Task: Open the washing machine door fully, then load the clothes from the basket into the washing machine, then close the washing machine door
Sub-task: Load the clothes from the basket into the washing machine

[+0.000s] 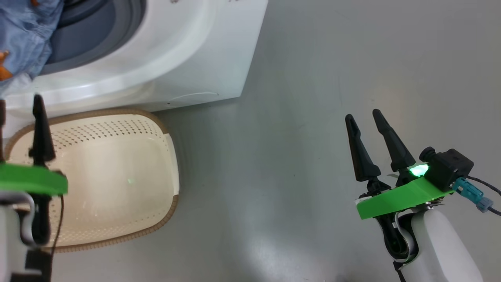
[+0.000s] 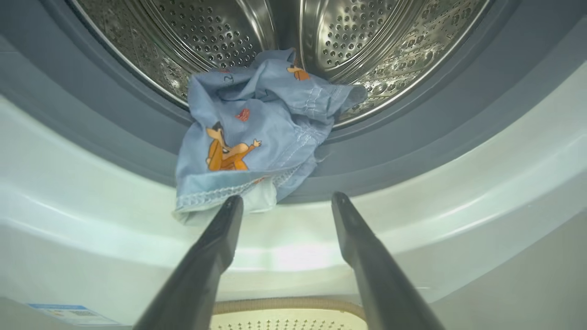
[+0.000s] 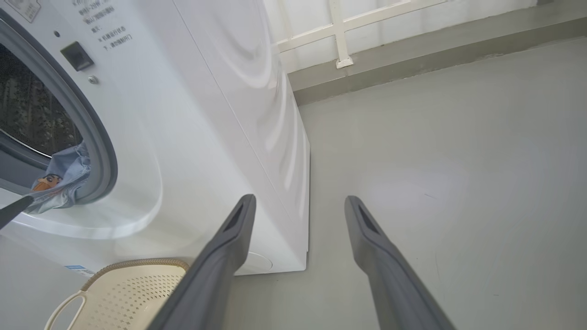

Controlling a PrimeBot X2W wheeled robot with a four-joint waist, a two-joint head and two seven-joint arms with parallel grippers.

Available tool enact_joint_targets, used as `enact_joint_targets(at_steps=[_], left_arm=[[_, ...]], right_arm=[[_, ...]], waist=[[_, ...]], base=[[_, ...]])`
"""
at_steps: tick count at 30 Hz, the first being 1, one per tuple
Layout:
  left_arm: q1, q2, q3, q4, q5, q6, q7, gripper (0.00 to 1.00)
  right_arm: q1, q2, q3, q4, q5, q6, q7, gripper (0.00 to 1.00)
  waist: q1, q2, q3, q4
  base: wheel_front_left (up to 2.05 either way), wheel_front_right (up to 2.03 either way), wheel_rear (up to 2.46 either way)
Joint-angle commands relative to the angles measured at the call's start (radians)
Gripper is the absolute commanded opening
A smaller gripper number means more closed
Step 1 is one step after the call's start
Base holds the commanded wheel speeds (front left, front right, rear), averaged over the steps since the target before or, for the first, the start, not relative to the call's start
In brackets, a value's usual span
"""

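Note:
A light-blue garment (image 2: 247, 133) with orange cartoon figures drapes over the grey gasket of the white washing machine (image 2: 412, 220), half inside the steel drum (image 2: 367, 41) and half hanging out. My left gripper (image 2: 286, 199) is open just below it, and one fingertip (image 2: 231, 206) is at the garment's lower hem. In the head view the garment (image 1: 23, 35) hangs at the top left above my left gripper (image 1: 19, 102). The cream basket (image 1: 156, 129) stands on the floor before the machine, with no clothes in it. My right gripper (image 1: 363, 114) is open over bare floor. The door is out of view.
Grey floor (image 1: 313, 117) spreads to the right of the machine. The machine's side panel (image 3: 238, 105) runs back towards a white barred wall and a low grey ledge (image 3: 412, 50). The basket (image 3: 128, 293) has a side handle at its near end.

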Motion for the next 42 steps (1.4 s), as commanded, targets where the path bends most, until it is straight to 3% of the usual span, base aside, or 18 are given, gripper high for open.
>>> enact_joint_targets(at_steps=[1,15,24,42], left_arm=[[0.04,0.032,0.039,-0.043,0.007,-0.002,-0.005,1.0],[0.369,-0.061,0.179,-0.29,0.024,-0.002,-0.005,1.0],[0.409,-0.089,0.193,-0.321,0.016,-0.002,-0.005,1.0],[0.098,0.036,0.16,-0.099,-0.053,-0.002,-0.005,1.0]], right_arm=[[0.023,-0.003,0.015,-0.025,-0.01,0.002,-0.007,1.0],[0.045,-0.022,0.018,-0.02,-0.003,0.002,-0.007,1.0],[0.054,-0.023,0.021,-0.021,-0.001,0.002,-0.007,1.0],[0.022,-0.009,0.03,-0.021,-0.002,0.002,-0.007,1.0]], waist=[[0.0,0.0,-0.009,0.007],[0.0,0.0,-0.045,0.002],[0.0,0.0,-0.045,0.004],[0.0,0.0,0.0,-0.009]], base=[[0.0,0.0,0.0],[0.0,0.0,0.0],[0.0,0.0,0.0],[0.0,0.0,0.0]])
